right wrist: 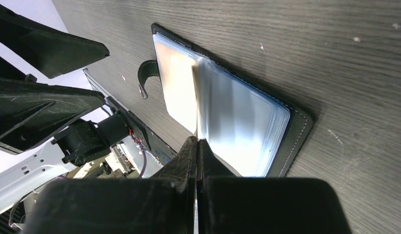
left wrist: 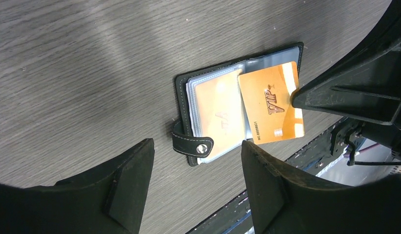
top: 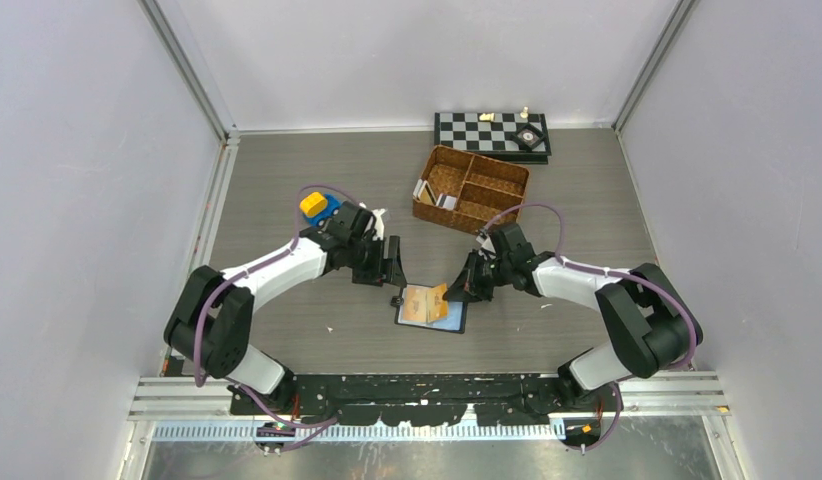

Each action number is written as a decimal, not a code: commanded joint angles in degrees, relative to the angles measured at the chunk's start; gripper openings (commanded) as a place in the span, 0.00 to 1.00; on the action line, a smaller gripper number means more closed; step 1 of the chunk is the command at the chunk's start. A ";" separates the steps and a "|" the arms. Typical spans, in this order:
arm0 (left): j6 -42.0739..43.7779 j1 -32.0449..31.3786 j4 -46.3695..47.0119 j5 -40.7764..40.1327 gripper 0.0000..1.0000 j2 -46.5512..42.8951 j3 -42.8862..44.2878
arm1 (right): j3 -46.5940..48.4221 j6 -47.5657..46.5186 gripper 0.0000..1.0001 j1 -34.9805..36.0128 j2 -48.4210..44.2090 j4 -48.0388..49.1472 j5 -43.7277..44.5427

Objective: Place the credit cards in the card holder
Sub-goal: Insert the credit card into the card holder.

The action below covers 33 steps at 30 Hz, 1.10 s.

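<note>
Card holder [right wrist: 242,122] lies open on table [top: 287,170], centre-near, btwn both arms; its left sleeve has a tan card [left wrist: 215,114] in it. R gripper [right wrist: 196,146] pinched shut on edge of orange VIP card [left wrist: 269,105], which lies over holder's right half; L gripper [left wrist: 197,146] wide open, empty, just left of holder.

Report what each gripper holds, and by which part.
Right gripper is shut on the orange VIP card, pinching one long edge. Left gripper is open, holding nothing.
</note>
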 commanded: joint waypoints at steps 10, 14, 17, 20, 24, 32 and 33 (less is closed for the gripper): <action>0.51 0.13 2.15 -1.06 0.66 2.46 -0.39 | -0.26 -0.14 0.01 1.18 0.27 0.60 0.51; 0.51 0.11 2.64 -1.52 0.64 3.26 -0.81 | -0.69 -0.38 0.00 1.23 -0.53 0.25 1.07; 0.64 0.15 3.18 -1.17 0.60 4.39 -1.01 | -0.86 -1.00 0.00 1.41 0.27 0.57 1.51; 0.66 0.05 3.33 -0.75 0.56 5.58 -1.23 | -1.00 -1.73 0.00 1.58 0.63 1.56 2.44; 0.74 0.05 3.86 -1.10 0.53 6.34 -1.88 | -0.73 -3.83 0.00 1.72 1.35 1.01 4.24; 0.83 0.04 4.17 -1.10 0.46 7.54 -2.56 | -0.99 -6.16 0.01 2.68 3.27 2.28 7.38; 0.88 0.06 4.22 -1.09 0.46 7.58 -2.61 | -1.19 -6.10 0.01 2.87 3.47 4.25 7.53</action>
